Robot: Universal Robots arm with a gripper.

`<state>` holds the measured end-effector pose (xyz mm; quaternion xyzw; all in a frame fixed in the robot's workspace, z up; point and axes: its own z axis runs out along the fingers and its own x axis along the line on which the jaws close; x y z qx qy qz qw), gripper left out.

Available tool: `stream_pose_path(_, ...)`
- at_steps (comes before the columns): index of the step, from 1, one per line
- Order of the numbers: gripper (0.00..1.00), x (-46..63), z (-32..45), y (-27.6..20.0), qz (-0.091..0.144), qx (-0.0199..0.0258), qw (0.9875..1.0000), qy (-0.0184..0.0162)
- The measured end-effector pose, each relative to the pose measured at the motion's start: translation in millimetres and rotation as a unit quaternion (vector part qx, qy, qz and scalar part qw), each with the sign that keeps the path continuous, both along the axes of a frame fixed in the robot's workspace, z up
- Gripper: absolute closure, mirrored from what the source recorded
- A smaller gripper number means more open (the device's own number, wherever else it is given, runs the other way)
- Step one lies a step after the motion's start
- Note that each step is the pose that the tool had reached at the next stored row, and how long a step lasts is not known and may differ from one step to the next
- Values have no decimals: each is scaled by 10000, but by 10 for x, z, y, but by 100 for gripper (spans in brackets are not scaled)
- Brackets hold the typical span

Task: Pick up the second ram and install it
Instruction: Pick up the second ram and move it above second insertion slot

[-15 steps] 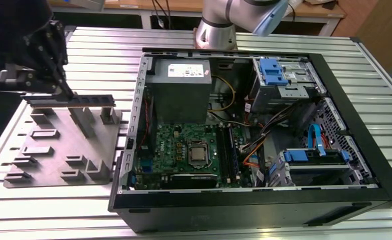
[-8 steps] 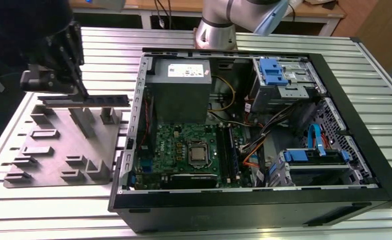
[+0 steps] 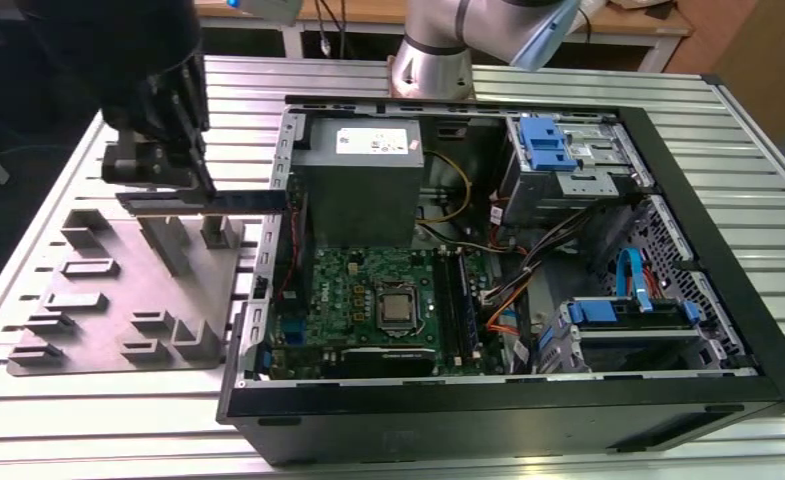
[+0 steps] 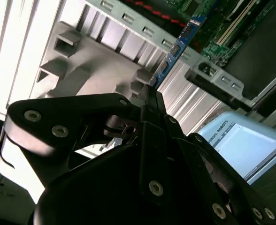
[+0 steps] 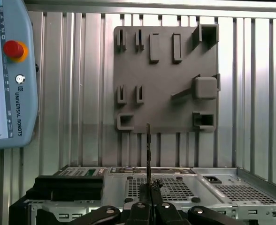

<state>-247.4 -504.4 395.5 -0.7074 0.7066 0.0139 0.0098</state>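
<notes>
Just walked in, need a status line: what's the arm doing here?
The arm's claw is shut on the second ram, holding it level in the air above the grey fixture plate. One end of the stick reaches the wall of the open PC case on the exterior view's left. The stick is not yet seated in a slot on the motherboard.

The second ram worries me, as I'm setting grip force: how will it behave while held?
Probably stiff: the second ram juts sideways from the gripper without visible sag in the exterior view. Likely light, since it looks thin edge-on in the first wrist view. Possibly fragile: it is a bare circuit board, so hard squeezing seems risky.
</notes>
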Motion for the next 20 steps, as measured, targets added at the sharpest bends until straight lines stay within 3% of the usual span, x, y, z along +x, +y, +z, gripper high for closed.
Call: stream_pose_path(20,92,770,-7,0,0,0,10000,1)
